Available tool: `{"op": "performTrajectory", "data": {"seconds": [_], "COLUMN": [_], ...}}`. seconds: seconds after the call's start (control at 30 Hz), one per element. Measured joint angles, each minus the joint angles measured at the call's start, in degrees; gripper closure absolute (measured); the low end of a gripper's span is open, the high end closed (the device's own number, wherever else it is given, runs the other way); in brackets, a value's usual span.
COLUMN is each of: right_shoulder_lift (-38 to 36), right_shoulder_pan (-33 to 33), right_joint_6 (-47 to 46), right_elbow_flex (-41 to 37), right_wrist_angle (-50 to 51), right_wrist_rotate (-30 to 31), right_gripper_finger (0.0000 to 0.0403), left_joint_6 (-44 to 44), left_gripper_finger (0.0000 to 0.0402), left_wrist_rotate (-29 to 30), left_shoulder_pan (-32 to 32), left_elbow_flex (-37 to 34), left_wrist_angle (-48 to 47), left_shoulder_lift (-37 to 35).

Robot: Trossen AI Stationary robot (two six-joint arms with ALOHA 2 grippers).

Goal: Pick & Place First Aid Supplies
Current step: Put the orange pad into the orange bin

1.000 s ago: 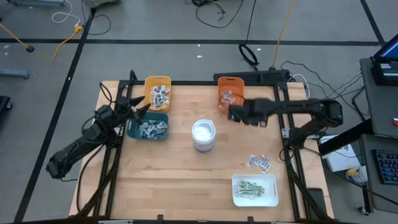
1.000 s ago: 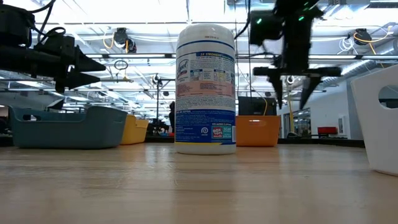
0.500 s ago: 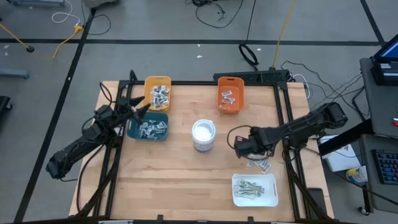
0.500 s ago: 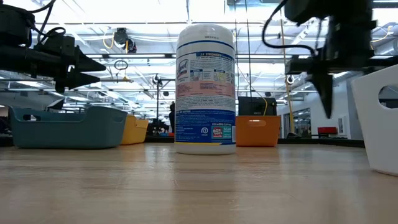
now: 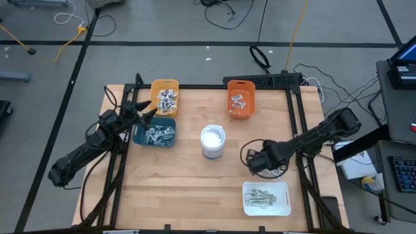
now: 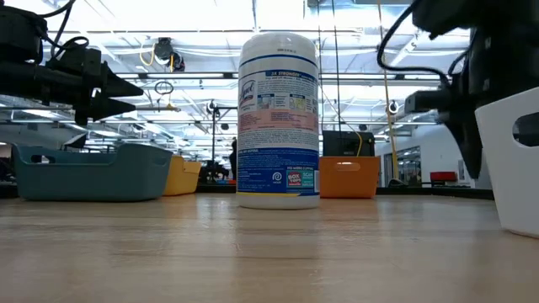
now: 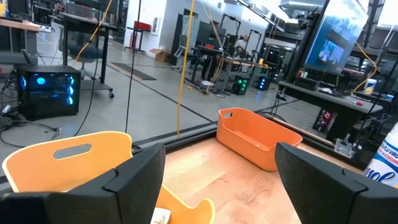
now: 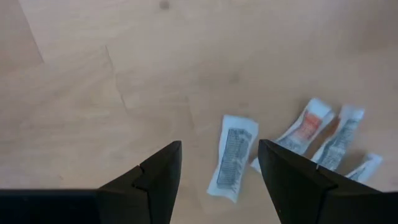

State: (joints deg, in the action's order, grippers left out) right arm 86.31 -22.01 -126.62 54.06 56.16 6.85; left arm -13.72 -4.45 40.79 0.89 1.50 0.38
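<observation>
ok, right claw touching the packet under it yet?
Apart. Right wrist view: the open right claw hangs above the white packet, wood visible around it.

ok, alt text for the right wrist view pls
The right gripper hangs open over bare wooden table, its two dark fingers framing a white packet with a grey printed centre lying flat between them. Just beyond it lie more small packets, one with an orange-red patch, side by side on the wood.

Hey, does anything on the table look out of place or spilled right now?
Yes: a few packets lie loose on the bare wood, outside every bin and the white tray. The right gripper hovers above them, fingers open.
</observation>
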Motion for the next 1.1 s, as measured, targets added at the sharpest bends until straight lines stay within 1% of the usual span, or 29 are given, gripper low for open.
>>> {"op": "performTrajectory", "data": {"seconds": [0.1, 0.27, 0.4, 0.53, 0.6, 0.67, 0.77, 0.9, 0.93, 1.03, 1.1], "right_shoulder_lift": [0.9, 1.7, 1.6, 1.4, 1.4, 1.4, 1.4, 1.5, 1.5, 1.5, 1.3], "right_shoulder_pan": [0.5, 1.1, 2.1, 3.6, 4.0, 4.4, 4.9, 5.6, 5.9, 7.1, 8.1], "right_joint_6": [1.5, 2.1, 4.9, 8.3, 10.1, 11.2, 12.9, 15.4, 16.3, 20.2, 25.1], "right_elbow_flex": [-2.0, -5.1, -7.0, -8.4, -8.5, -8.5, -8.6, -8.6, -8.6, -8.6, -8.1], "right_wrist_angle": [-3.8, -7.0, -10.8, -14.2, -14.8, -15.0, -15.2, -15.7, -15.8, -15.6, -14.9], "right_wrist_rotate": [-2.1, -4.0, -4.3, -5.9, -6.1, -6.2, -6.3, -6.9, -6.9, -7.3, -7.7], "right_gripper_finger": [0.0195, 0.0195, 0.0195, 0.0201, 0.0216, 0.0241, 0.0293, 0.0378, 0.0389, 0.0392, 0.0396], "left_joint_6": [0.0, 0.0, 0.0, 0.0, 0.0, 0.0, 0.0, 0.0, 0.0, 0.0, 0.0], "left_gripper_finger": [0.0096, 0.0096, 0.0096, 0.0096, 0.0096, 0.0096, 0.0096, 0.0096, 0.0096, 0.0096, 0.0096], "left_wrist_rotate": [0.0, 0.0, 0.0, 0.0, 0.0, 0.0, 0.0, 0.0, 0.0, 0.0, 0.0], "left_shoulder_pan": [0.0, 0.0, 0.0, 0.0, 0.0, 0.0, 0.0, 0.0, 0.0, 0.0, 0.0], "left_elbow_flex": [0.0, 0.0, 0.0, 0.0, 0.0, 0.0, 0.0, 0.0, 0.0, 0.0, 0.0], "left_wrist_angle": [0.0, 0.0, 0.0, 0.0, 0.0, 0.0, 0.0, 0.0, 0.0, 0.0, 0.0], "left_shoulder_lift": [0.0, 0.0, 0.0, 0.0, 0.0, 0.0, 0.0, 0.0, 0.0, 0.0, 0.0]}}
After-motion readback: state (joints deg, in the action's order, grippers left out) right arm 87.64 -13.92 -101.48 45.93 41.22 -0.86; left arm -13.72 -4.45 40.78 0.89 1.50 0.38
